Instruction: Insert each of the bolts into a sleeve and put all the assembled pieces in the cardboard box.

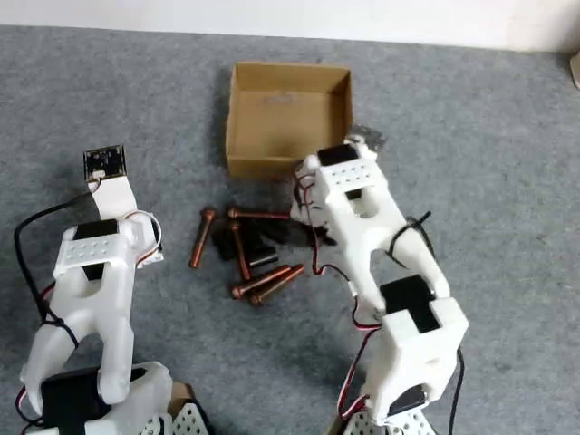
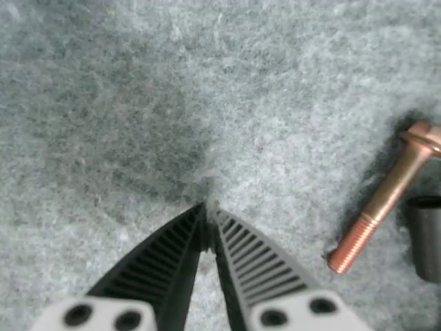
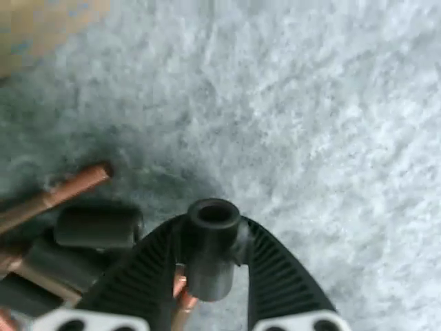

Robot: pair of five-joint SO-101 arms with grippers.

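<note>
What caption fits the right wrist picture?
Black ribbed fingers clamp a short black tube-shaped sleeve over grey carpet.

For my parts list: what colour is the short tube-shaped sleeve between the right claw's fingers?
Black. The short tubular sleeve shows best in the right wrist view.

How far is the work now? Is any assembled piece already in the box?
Nothing looks done: the cardboard box is empty. In hand: the right gripper holds one black sleeve. Remaining: the bolts lie loose on the carpet; the left gripper is shut, empty.
</note>
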